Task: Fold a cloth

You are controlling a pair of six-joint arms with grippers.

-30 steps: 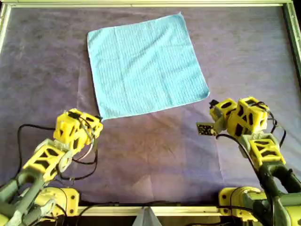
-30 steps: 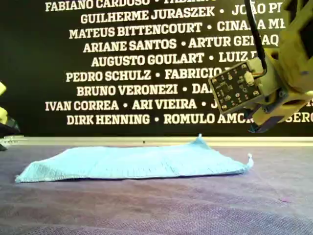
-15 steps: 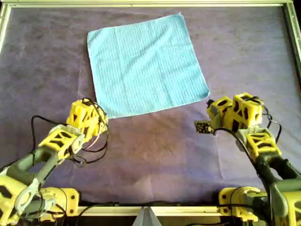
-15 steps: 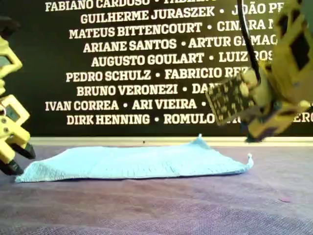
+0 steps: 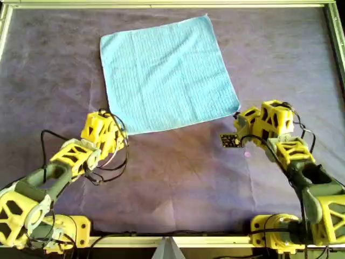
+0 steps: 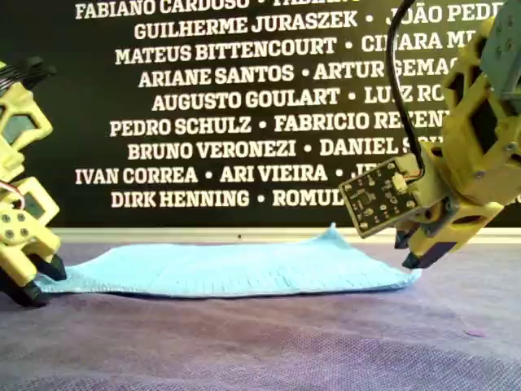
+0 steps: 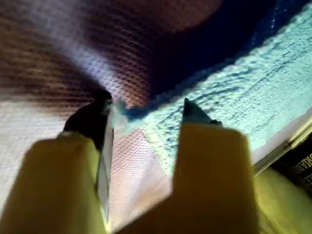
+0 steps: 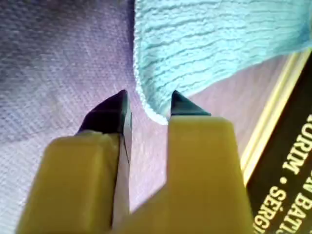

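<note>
1. the cloth (image 5: 167, 73) lies flat on the purple-grey mat (image 5: 178, 178) covering the tabletop.
2. left gripper (image 7: 146, 117): fingers spread, straddling one near corner of the cloth.
3. right gripper (image 8: 146, 105): fingers spread, the other near corner between the tips.
4. judgement: pinch both corners together, low against the mat, catching the hem only, before lifting toward the cloth's far edge.
</note>
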